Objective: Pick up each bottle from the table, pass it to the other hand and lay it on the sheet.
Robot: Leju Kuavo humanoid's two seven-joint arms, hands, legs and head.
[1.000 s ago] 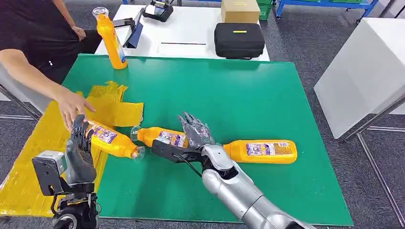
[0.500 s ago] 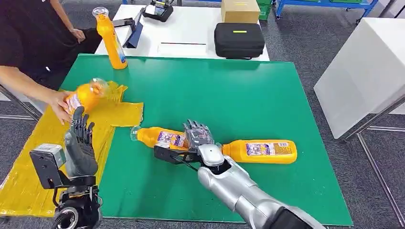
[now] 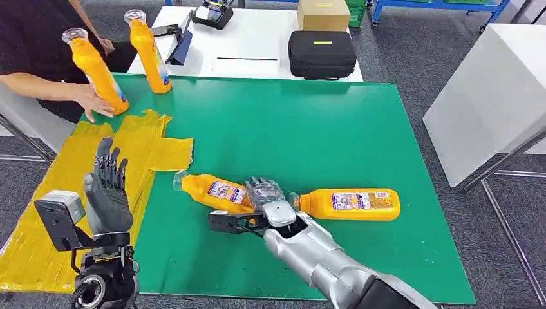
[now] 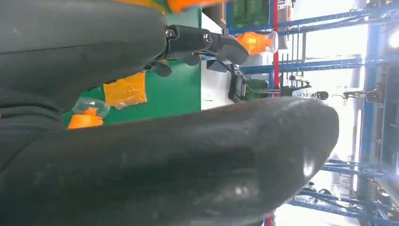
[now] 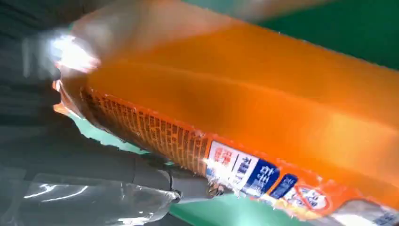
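Observation:
An orange bottle [image 3: 212,191] lies on the green mat [image 3: 309,129] near the front, its cap end toward the yellow sheet [image 3: 51,199]. My right hand [image 3: 264,196] grips its base end, fingers over the top and thumb underneath; the right wrist view shows the bottle [image 5: 263,117] close up. A second orange bottle [image 3: 351,204] lies just right of that hand. My left hand [image 3: 108,193] is raised over the sheet's near part, fingers spread, holding nothing. A person's hand [image 3: 96,103] steadies an upright bottle [image 3: 96,71] at the mat's far left corner.
Another upright orange bottle [image 3: 151,55] stands at the mat's far edge. Behind it, a white table holds a black case [image 3: 322,53] and a cardboard box [image 3: 324,14]. A white table [image 3: 489,96] stands off to the right.
The person picked a bottle up off the sheet and stood it upright at the far left. My right hand closed around the near bottle, which shifted slightly. My left hand stayed raised.

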